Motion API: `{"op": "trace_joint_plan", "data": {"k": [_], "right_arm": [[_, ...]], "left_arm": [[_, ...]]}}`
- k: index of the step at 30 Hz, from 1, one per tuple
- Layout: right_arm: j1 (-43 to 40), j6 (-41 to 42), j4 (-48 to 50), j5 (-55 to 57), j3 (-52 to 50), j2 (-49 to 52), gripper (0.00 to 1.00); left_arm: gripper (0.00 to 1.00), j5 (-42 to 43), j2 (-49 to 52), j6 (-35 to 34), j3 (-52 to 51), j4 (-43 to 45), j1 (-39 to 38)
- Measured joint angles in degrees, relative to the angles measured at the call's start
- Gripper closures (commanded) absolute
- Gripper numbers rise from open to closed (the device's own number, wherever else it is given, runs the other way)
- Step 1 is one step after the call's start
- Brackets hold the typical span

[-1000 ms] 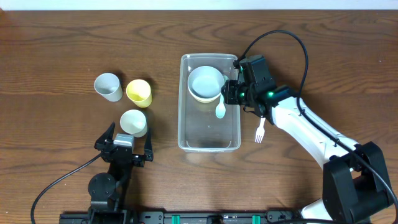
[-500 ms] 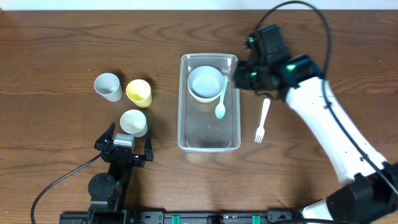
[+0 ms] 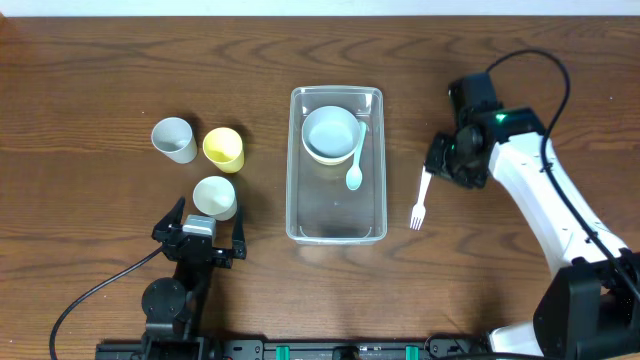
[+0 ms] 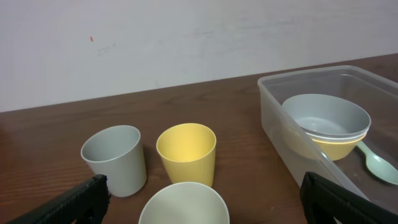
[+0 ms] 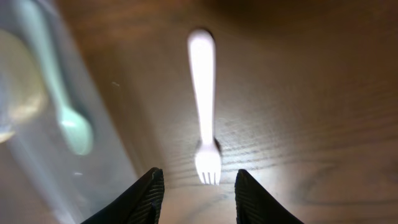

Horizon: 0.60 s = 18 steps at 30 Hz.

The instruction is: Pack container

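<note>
Clear rectangular plastic container sits midway across the brown wooden worktop, likely light, stiff and slippery, best pinched at its rim, while the right end effector hovers, partly open and empty, over a white plastic fork lying near it.

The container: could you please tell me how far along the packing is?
Done: the stacked bowls and a mint spoon lie in the container. In hand: nothing is gripped; the right gripper hangs open over the white fork. Left: that fork, plus the grey cup, yellow cup and cream cup, all outside.
</note>
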Motion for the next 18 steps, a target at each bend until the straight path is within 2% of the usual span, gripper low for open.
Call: {"op": "trace_joint_plan", "data": {"k": [10, 18], "right_arm": [[0.3, 0.3, 11.8, -3.9, -13.7, 0.0, 0.61], [0.3, -1.6, 22.0, -5.0, -17.0, 0.0, 0.59]], "left_arm": [[0.02, 0.0, 0.0, 0.0, 0.0, 0.0, 0.0], [0.02, 0.0, 0.0, 0.0, 0.0, 0.0, 0.0]]}}
